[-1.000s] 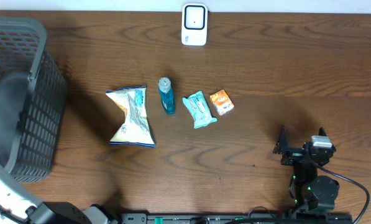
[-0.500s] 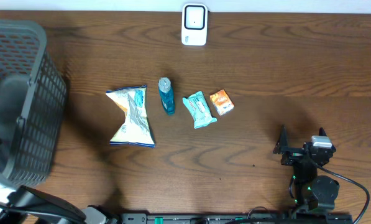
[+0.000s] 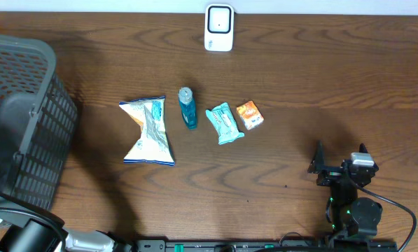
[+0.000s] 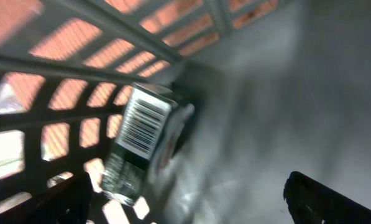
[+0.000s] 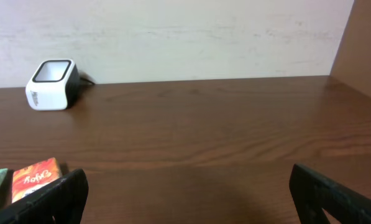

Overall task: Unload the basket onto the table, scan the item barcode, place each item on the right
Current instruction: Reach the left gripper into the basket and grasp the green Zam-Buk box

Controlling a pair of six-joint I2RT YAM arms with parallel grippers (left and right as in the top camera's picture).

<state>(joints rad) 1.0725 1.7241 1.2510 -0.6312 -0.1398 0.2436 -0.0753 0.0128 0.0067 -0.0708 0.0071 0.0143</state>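
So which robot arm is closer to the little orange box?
Right. The right gripper is toward the table's front-right from the orange box; the left gripper is far away, inside the grey basket.

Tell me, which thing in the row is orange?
The little box at the row's right end; the bag, bottle and wrapper are white, blue or teal.

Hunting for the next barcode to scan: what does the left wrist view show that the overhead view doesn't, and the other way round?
Only the left wrist: a barcoded box, its barcode facing the camera, lying against dark mesh. Only the overhead: the scanner, chip bag, blue bottle, teal packet and orange box on the table. Both: the grey basket, seen from inside by the wrist and from above at the table's left edge.
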